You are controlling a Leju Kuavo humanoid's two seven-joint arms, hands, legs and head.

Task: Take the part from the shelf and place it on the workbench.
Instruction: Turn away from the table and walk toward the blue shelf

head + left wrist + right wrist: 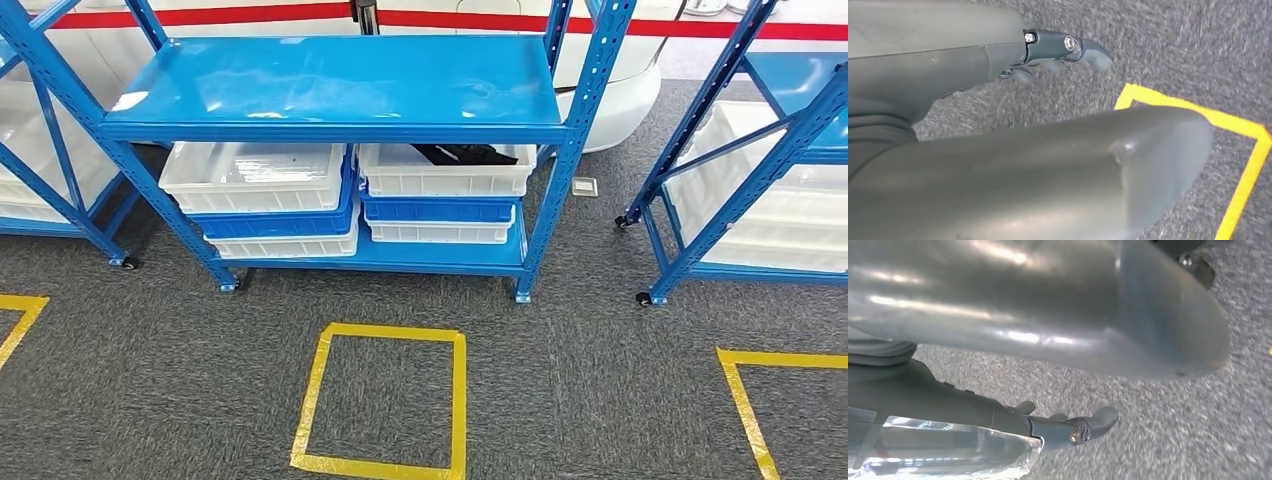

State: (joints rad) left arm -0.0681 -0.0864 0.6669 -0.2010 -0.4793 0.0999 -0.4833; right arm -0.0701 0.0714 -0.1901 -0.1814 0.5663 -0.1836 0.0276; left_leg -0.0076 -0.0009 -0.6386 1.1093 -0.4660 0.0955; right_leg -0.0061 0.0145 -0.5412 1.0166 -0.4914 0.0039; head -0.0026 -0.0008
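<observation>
A black part (462, 154) lies in the upper white bin (447, 182) on the right side of the blue shelf's (340, 85) lower level, partly hidden under the top board. My left hand (998, 155) hangs over the grey carpet, its dark fingers (1068, 47) stretched out apart from the thick thumb and nothing in it. Over the carpet too is my right hand (998, 305), with its fingers (1083, 427) extended and nothing between them and the thumb.
Stacked white and blue bins (262, 200) fill the shelf's left side. More blue shelves with white bins stand at the right (770, 170) and left (30, 150). A yellow tape square (318, 390) marks the carpet before the shelf, another (745, 400) to the right.
</observation>
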